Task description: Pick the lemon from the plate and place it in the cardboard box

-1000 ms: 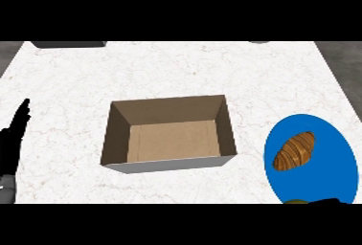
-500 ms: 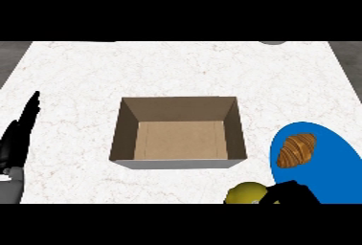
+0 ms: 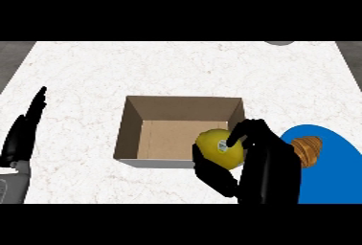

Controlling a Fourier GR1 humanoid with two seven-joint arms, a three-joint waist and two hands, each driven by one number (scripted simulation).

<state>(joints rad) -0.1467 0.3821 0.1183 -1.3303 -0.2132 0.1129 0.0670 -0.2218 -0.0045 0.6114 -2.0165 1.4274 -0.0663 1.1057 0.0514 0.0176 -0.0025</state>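
My right hand [image 3: 267, 167] is curled round the yellow lemon [image 3: 216, 147], which carries a small white sticker. The lemon hangs over the near right corner of the open cardboard box [image 3: 134, 129], whose inside shows nothing in it. Just right of the hand lies the blue plate [image 3: 332, 167], partly hidden by my hand, with a brown croissant [image 3: 309, 147] still on it. At the left edge my left hand [image 3: 25, 131] rests open, fingers pointing up, well apart from the box.
The white marbled counter [image 3: 176, 72] spreads behind and to the left of the box. A grey round object [image 3: 280, 42] peeks in at the top right edge.
My right hand has risen from the lower edge and moved left, carrying the lemon off the plate to the box's near right corner. The left hand stays put.
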